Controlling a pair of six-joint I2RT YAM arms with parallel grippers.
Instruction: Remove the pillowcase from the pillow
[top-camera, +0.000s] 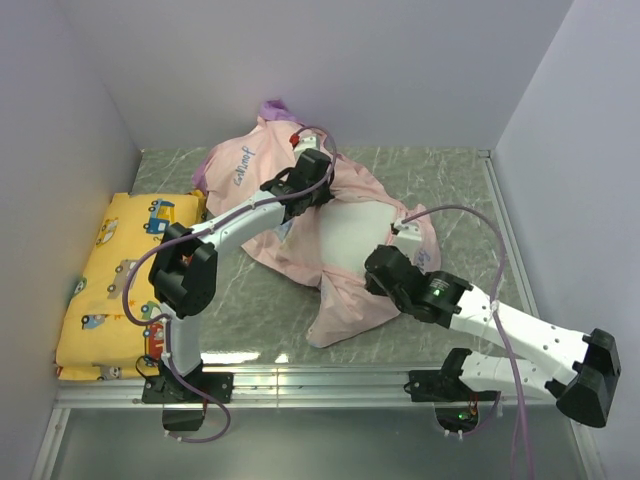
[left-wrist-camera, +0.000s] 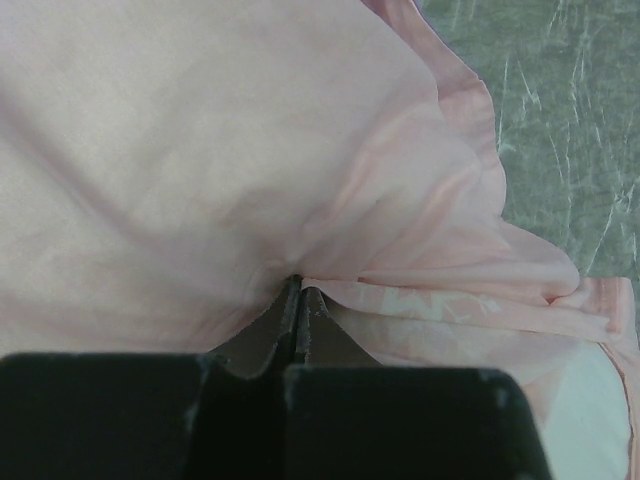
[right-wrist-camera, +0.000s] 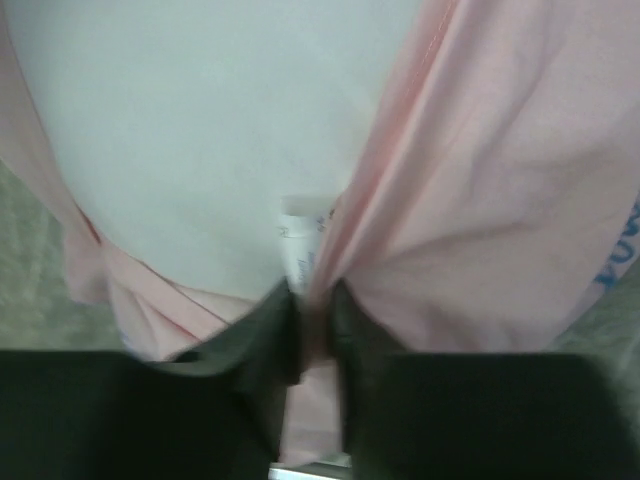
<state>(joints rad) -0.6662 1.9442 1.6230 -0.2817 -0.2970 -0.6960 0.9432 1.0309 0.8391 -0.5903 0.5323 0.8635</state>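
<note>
1. Two grippers are mid-peel. The left gripper (left-wrist-camera: 300, 288) is clamped tight on a pinch of the pillowcase (top-camera: 240, 165). The right gripper (right-wrist-camera: 318, 305), narrowed, holds its hem beside the tag (right-wrist-camera: 298, 240).
2. Next, I judge, the arms must draw the cloth apart.
3. Half bared, the pillow (top-camera: 350, 228) lies mid-table (top-camera: 450, 190), its long axis running far-left to near-right and its bare end towards the right arm.
</note>
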